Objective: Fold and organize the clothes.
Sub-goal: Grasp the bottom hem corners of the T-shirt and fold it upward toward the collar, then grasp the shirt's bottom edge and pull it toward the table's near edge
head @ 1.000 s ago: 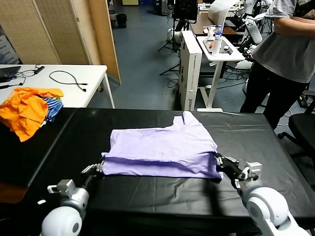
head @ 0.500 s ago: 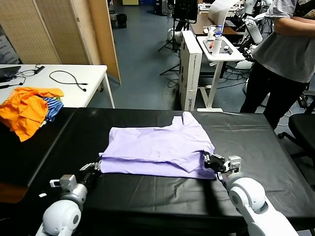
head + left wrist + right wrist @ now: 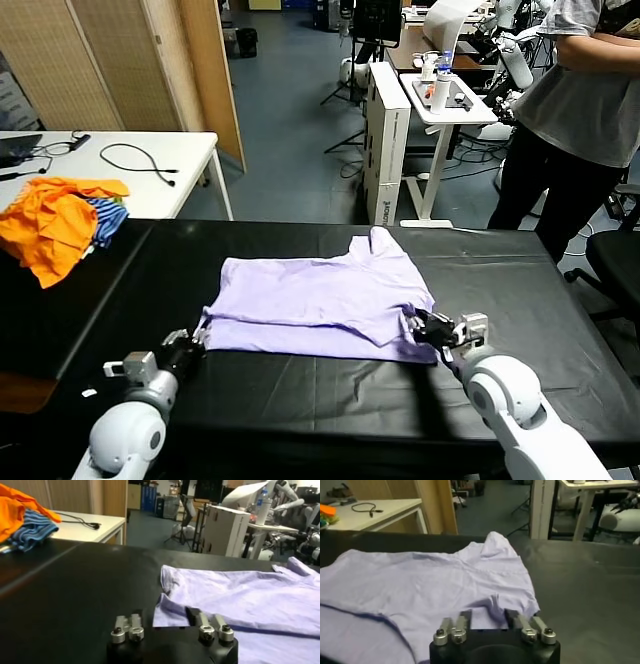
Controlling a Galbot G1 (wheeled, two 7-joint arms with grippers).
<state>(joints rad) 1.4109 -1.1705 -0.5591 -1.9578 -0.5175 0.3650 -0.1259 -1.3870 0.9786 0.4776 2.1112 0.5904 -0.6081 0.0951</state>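
The pale lavender T-shirt lies on the black table, its near part doubled over in a flat fold, one sleeve pointing away from me. No print shows. My left gripper is open at the shirt's near left corner; in the left wrist view the corner of the shirt lies between the spread fingers of that gripper. My right gripper is open at the near right corner; in the right wrist view a raised pucker of the shirt sits between its fingers.
An orange garment and a blue-and-white striped one lie at the table's far left, by a white table with cables. A person stands at the far right beside a white cart.
My right gripper has moved forward and left onto the shirt's near right corner. The shirt's near edge has shifted slightly away from me. My left gripper has moved down and opened.
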